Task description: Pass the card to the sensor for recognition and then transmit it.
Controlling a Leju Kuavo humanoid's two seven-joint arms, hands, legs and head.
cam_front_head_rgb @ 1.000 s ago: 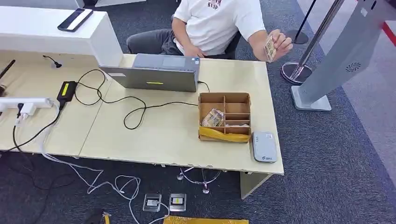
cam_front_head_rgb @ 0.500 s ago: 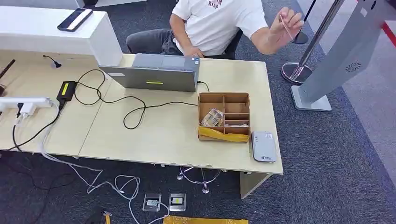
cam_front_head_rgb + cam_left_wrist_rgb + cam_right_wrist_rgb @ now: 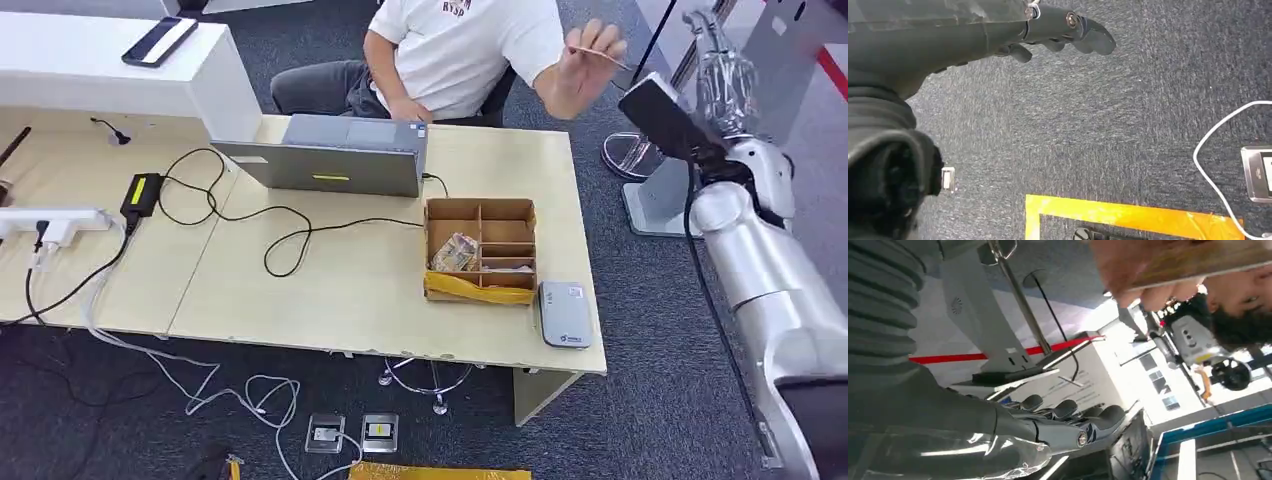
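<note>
Person's hand (image 3: 578,70) holds card (image 3: 598,55) up past the worktop (image 3: 340,290) corner. Right hand (image 3: 722,62) raised nearby — fingers (image 3: 1098,417) spread, empty. Left hand (image 3: 1063,30) hangs empty. Risk: edge-on card slips through at handover, falls short of sensor (image 3: 565,314).

The head view looks forward and down from high on the robot, taking in the whole tabletop (image 3: 350,290), the seated person (image 3: 460,50) behind it and the carpet (image 3: 680,330) to the right, from some way off. The left wrist view sits close behind the left hand (image 3: 1058,30) and faces straight down at the carpet (image 3: 1128,125). The right wrist view, turned nearly upside down, sits close behind the right hand (image 3: 1068,425) and faces outward and up at the person's hand (image 3: 1148,275) holding the card (image 3: 1198,260), which the head view also shows (image 3: 598,55).
</note>
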